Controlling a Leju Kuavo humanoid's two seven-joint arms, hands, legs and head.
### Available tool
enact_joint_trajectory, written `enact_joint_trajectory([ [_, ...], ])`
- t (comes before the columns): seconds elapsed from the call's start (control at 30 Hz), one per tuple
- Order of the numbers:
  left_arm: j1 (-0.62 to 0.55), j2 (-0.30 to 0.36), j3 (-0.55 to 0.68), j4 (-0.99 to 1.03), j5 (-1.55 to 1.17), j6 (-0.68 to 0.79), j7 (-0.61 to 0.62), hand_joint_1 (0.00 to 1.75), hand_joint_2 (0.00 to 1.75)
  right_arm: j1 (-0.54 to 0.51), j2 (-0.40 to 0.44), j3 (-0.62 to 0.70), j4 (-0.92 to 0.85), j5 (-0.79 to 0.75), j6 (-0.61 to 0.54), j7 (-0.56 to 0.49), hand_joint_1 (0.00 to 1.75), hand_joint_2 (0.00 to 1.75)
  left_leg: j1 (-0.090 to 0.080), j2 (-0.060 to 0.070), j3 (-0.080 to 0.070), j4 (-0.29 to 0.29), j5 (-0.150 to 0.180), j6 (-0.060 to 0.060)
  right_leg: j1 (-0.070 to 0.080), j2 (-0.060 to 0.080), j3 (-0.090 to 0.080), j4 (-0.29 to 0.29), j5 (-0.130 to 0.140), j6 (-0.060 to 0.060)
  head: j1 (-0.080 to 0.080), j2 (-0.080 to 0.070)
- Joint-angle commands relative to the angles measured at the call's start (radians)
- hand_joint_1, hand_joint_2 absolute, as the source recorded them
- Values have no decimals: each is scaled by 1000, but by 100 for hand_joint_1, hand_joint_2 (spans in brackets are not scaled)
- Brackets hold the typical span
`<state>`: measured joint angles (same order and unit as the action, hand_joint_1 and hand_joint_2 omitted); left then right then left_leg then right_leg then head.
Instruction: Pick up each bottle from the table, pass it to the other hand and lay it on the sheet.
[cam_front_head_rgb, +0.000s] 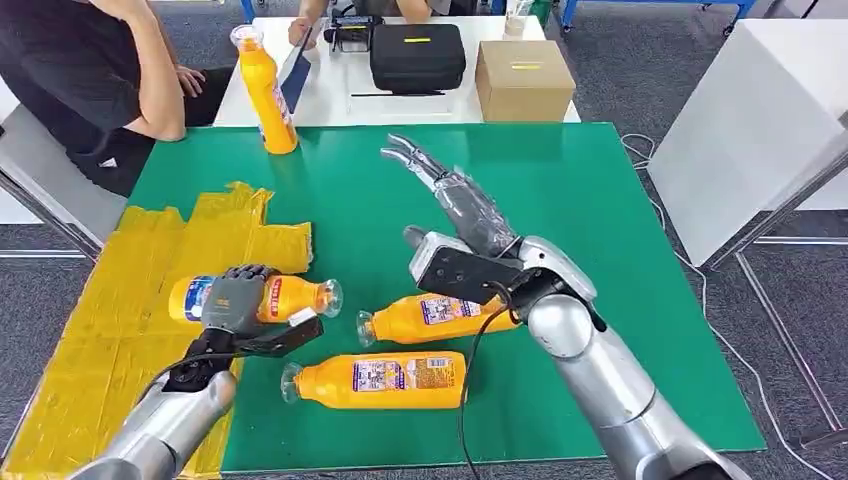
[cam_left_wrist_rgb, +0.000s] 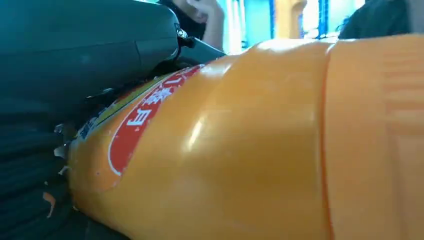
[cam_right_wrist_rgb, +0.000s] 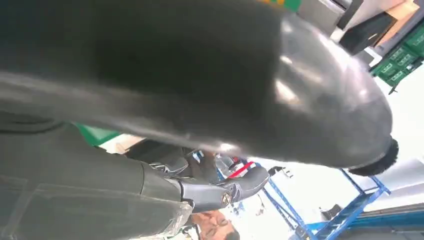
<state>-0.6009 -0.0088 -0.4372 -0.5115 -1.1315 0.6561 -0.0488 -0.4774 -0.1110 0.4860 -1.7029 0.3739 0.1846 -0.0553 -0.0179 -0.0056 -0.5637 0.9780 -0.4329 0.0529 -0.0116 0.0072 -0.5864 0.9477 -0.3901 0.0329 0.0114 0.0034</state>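
An orange bottle (cam_front_head_rgb: 290, 298) is held sideways in the air above the right edge of the yellow sheet (cam_front_head_rgb: 90, 320), cap toward the green mat. My left hand (cam_front_head_rgb: 235, 300) grips its labelled middle from above; in the left wrist view the bottle (cam_left_wrist_rgb: 260, 150) lies right against my left hand (cam_left_wrist_rgb: 75, 55). Two more orange bottles (cam_front_head_rgb: 435, 315) (cam_front_head_rgb: 375, 380) lie on the green mat (cam_front_head_rgb: 600, 250) nearby. A fourth bottle (cam_front_head_rgb: 265, 90) stands upright at the mat's far edge. My right hand (cam_front_head_rgb: 450, 190) hovers above the mat's middle, holding nothing, fingers (cam_right_wrist_rgb: 220, 192) stretched out.
A person (cam_front_head_rgb: 100, 80) sits at the far left corner, a hand resting near the upright bottle. Behind the mat, a white table carries a black case (cam_front_head_rgb: 417, 55) and a cardboard box (cam_front_head_rgb: 524, 80). Another white table (cam_front_head_rgb: 760, 120) stands to the right.
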Motion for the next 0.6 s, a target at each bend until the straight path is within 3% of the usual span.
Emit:
enact_joint_trajectory([
  [0.03, -54, 37, 50, 103, -28, -12, 53, 159, 175, -17, 2, 28, 35, 3, 8, -7, 0, 0, 2, 2, 3, 1, -2, -4, 2, 1, 3, 0, -1, -2, 0, 0],
  [0.07, -54, 37, 50, 103, -28, -12, 53, 159, 175, -17, 2, 28, 35, 3, 8, -7, 0, 0, 2, 2, 4, 1, -3, -5, 2, 1, 4, 0, -2, -2, 0, 0],
  [0.1, -52, 35, 56, 103, -32, -10, 64, 54, 175, -16, 3, 28, 34, 5, 8, -7, 0, 0, 1, 1, 2, 0, -2, -3, 1, 1, 2, 0, -1, -1, 0, 0],
  [0.13, -51, 38, 68, 104, -73, -3, 115, 0, 175, -12, 8, 24, 34, 10, 11, -9, 0, 0, 2, 1, 4, 1, -3, -4, 2, 1, 3, 0, -2, -2, 0, 0],
  [0.23, -51, 38, 68, 104, -73, -3, 115, 0, 175, -12, 8, 24, 34, 10, 11, -9, 0, 0, 1, 1, 2, 0, -2, -3, 1, 0, 2, 0, -1, -1, 0, 0],
  [0.27, -52, 39, 72, 110, -82, -9, 138, 0, 0, -12, 10, 24, 35, 11, 11, -9, 0, 0, 1, 1, 2, 0, -2, -3, 1, 0, 2, 0, -1, -1, 0, 0],
  [0.6, 2, 20, 227, 24, 14, -53, 6, 0, 0, 22, -35, 14, 72, 42, -17, -67, 0, 0, 1, 0, 3, 0, -1, -3, 1, 0, 3, -1, -1, -1, 0, 0],
])
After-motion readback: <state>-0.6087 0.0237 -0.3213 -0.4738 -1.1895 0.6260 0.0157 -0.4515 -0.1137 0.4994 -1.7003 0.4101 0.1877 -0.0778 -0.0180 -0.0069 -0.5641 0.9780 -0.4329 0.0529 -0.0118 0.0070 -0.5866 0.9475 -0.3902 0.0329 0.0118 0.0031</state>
